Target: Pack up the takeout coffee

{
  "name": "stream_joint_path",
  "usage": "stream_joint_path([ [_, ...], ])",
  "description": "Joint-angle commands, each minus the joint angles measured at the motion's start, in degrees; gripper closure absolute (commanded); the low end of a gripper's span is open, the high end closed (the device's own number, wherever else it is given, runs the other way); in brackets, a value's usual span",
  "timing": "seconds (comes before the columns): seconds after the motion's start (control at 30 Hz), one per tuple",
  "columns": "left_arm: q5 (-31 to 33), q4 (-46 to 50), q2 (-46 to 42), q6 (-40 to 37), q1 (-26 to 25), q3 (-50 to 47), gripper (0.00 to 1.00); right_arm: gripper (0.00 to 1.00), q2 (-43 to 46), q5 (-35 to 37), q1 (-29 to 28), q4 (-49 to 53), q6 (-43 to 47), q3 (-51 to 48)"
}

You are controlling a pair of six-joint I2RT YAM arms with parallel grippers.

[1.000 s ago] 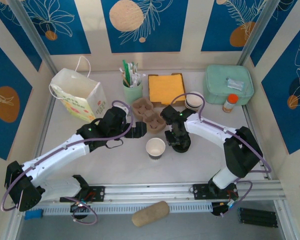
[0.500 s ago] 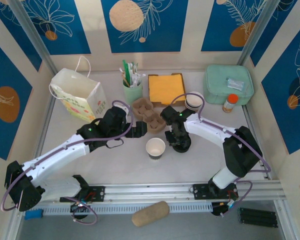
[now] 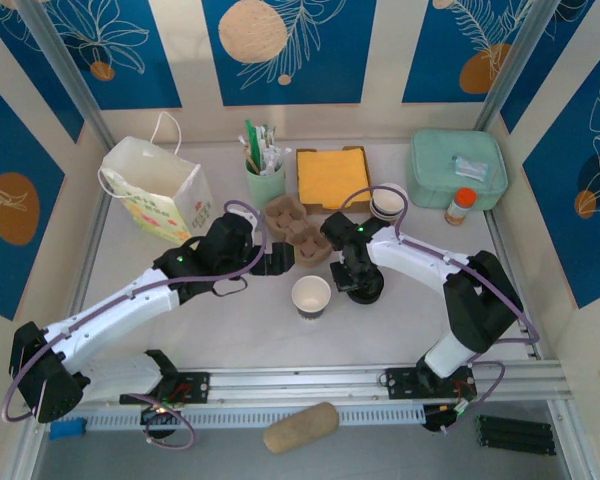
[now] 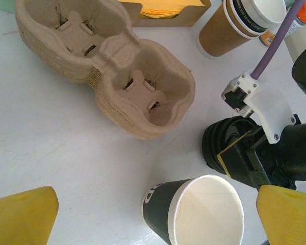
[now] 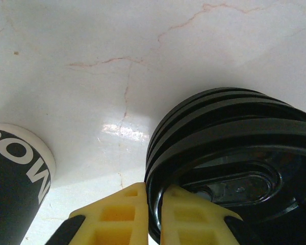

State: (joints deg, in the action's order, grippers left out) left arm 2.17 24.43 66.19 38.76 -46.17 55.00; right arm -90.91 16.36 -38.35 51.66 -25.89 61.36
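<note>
- standing nearest the arm bases, the takeout cup (image 3: 311, 296) is upright on the table (image 3: 250, 335), lidless, its white inside showing.
- just to its right, the right gripper (image 5: 154, 201) is pinched tight on the rim of the top black lid (image 5: 234, 153) of the lid stack (image 3: 365, 287); whether it has caught one lid only, i cannot tell from this angle.
- step in hand, i judge: fetching a lid. next calls for a clean lift, a short carry over the cup, a level press down.
- the left gripper (image 4: 155, 219) hangs spread wide and empty near the pulp carriers (image 4: 117, 76).
- at the left, the paper bag (image 3: 160, 190) stands, likely the cup's destination.
</note>
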Motion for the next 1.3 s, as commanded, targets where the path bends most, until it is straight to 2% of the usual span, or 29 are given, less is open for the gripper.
stream_joint_path([
  [0.0,0.86,-0.89,-0.01,0.41,-0.59,-0.31,0.01,0.91,0.56,0.72,0.43,0.66,0.62,-0.28],
  [0.43,0.82,-1.09,0.08,0.52,-0.67,-0.25,0.01,1.00,2.81,0.60,0.94,1.69,0.93,0.67],
  [0.77,0.63,-1.52,0.51,0.70,-0.68,-0.25,0.01,1.00,6.96,-0.10,1.69,3.01,0.58,2.57],
  [0.9,0.55,-1.75,0.43,0.81,-0.73,-0.05,0.01,1.00,9.93,-2.61,2.76,3.27,0.17,4.25],
  [1.1,0.40,-3.81,0.10,0.61,-0.35,2.04,0.01,1.00,16.92,-15.14,6.00,-0.85,-1.02,9.66],
  [1.27,-3.49,-7.06,0.50,2.01,2.59,5.94,0.01,1.00,20.04,-35.29,11.62,-11.23,-5.87,12.41],
])
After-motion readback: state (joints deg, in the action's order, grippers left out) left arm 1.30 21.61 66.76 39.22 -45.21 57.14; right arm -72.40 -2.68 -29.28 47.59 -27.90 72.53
